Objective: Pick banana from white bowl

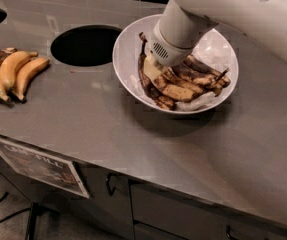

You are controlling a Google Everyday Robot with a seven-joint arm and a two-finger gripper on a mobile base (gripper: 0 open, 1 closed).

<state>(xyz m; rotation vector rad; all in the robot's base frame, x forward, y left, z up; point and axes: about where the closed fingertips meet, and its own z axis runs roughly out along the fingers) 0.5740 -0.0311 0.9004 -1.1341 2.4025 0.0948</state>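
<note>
One camera only, and it sat high, out past the front edge of the counter [83, 119], tilted down and looking across toward the back edge. It was close in: both ends of the counter ran out of frame. The front edge slanted from the left side down to the bottom right, with cabinet fronts [173, 209] showing below. The arm [223, 9] loomed large in the top right corner. The gripper [158, 66] was down inside the white bowl [120, 74], toward the back edge, right of middle.
</note>
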